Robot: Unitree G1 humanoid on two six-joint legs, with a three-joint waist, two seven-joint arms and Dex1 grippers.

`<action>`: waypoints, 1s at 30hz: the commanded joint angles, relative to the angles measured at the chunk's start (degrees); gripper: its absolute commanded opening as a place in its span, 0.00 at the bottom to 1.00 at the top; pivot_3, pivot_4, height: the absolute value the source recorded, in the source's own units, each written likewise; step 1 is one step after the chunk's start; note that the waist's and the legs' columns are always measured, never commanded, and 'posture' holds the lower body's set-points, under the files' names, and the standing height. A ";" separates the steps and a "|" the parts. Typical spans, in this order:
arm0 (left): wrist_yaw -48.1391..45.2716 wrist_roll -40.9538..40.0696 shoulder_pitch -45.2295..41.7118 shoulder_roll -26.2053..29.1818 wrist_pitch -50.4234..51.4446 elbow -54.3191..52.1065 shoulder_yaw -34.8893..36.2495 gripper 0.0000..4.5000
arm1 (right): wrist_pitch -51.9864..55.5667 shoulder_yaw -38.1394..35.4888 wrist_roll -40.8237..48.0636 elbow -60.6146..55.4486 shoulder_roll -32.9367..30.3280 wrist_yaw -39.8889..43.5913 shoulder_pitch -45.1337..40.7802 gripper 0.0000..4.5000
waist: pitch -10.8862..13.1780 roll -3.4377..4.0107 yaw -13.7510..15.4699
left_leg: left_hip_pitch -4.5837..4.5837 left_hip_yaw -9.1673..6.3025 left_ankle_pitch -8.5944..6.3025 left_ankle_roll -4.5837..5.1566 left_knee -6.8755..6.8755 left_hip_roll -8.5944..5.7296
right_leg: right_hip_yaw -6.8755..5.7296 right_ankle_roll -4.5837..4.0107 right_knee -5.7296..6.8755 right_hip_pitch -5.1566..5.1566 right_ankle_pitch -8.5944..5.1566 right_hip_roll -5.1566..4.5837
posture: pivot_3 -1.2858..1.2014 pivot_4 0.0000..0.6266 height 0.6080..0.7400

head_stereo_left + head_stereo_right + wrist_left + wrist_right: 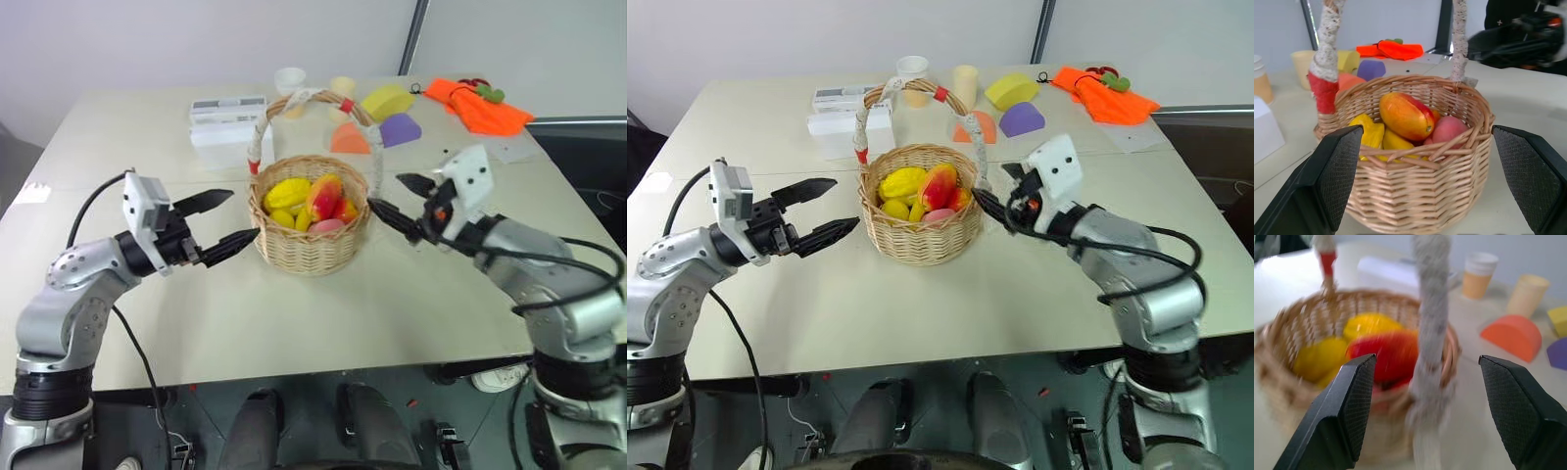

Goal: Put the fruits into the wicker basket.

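Observation:
The wicker basket (309, 257) stands mid-table, its tall handle (263, 132) wrapped in white with red bands. The fruits lie inside it: a red-orange mango (324, 196) on top, a pink peach (327, 226) below it, yellow pieces (287, 193) to the left. My left gripper (243, 213) is open just left of the basket, pointing at its wall. Its fingers (1337, 181) frame the basket with nothing between them. My right gripper (384, 191) is open at the basket's right rim, near the handle's foot. Its fingers (1352, 406) are empty.
Behind the basket lie a white box (227, 122), two cups (290, 80), and yellow (386, 101), purple (400, 128) and orange (350, 140) dome blocks. An orange cloth (480, 105) sits at the far right corner. Bare tabletop runs in front of the basket.

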 commanded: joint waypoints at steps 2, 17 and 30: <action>0.52 -1.06 0.17 -0.12 -0.20 -2.28 0.82 1.00 | -4.40 1.79 -4.04 6.18 4.67 -3.78 -3.99 0.65 | 0.00 0.00 0.06 | -0.01 0.00 0.00 0.00 -0.01 0.00 | 0.00 0.01 0.00 0.00 0.00 0.00 | 0.52 0.24 1.00; 4.02 -2.82 1.54 -4.41 1.35 -6.41 -1.78 1.00 | -11.19 -15.43 -12.02 19.86 -2.22 -15.64 -7.29 0.01 | 0.00 0.00 0.38 | -0.13 0.01 0.00 -0.01 0.04 -0.11 | 0.00 0.00 -0.03 -0.04 -0.01 -0.14 | 0.52 0.24 1.00; 5.52 -1.64 -0.19 -6.83 0.94 -5.59 -3.97 1.00 | -20.71 -20.27 -15.07 37.90 -6.34 -18.29 -11.69 0.42 | 0.00 0.03 -0.07 | -0.02 0.22 0.00 0.00 -0.06 -0.04 | 0.13 0.04 0.02 -0.07 0.01 -0.04 | 0.52 0.24 1.00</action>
